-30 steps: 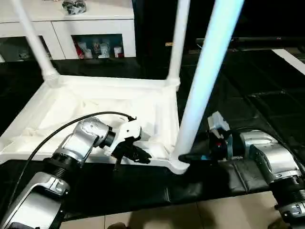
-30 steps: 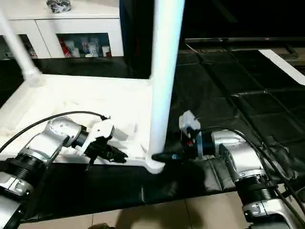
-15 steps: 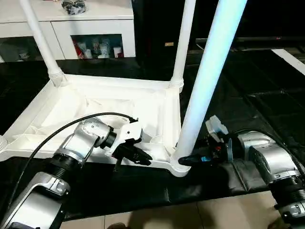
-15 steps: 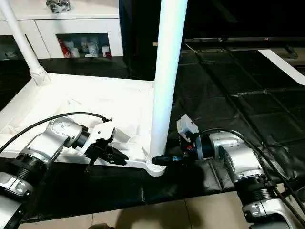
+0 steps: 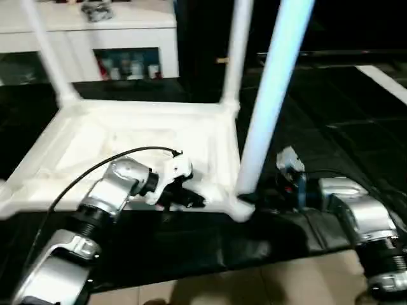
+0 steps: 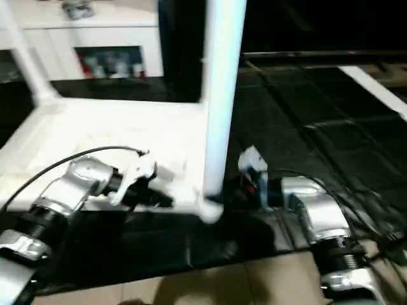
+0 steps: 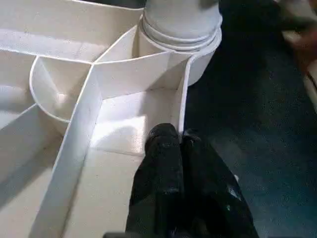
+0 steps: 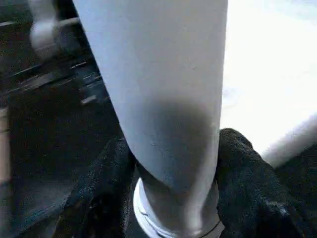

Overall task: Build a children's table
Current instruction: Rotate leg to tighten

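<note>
The children's table top [image 5: 127, 136] lies upside down on the black mat, ribbed underside [image 7: 79, 144] up. Three white legs stand in corner sockets: far left [image 5: 44, 51], far right [image 5: 235, 51] and near right [image 5: 270, 95]. My right gripper [image 5: 254, 200] is shut on the base of the near right leg [image 8: 168, 99], one black finger [image 8: 99, 193] on each side just above the socket. My left gripper [image 5: 194, 200] is shut, its fingertips [image 7: 173, 136] pressed together at the thin rim wall beside that same corner socket [image 7: 181, 25].
A white cabinet with glass doors [image 5: 95, 38] stands behind the table top. Black mats [image 5: 331, 127] cover the floor to the right, with beige tiles [image 5: 254, 286] at the near edge. A black cable [image 5: 95, 166] arcs over my left forearm.
My right gripper's fingers have closed in around the base of the near right leg. The left gripper stays shut at the rim. The whole picture has shifted a little with the camera.
</note>
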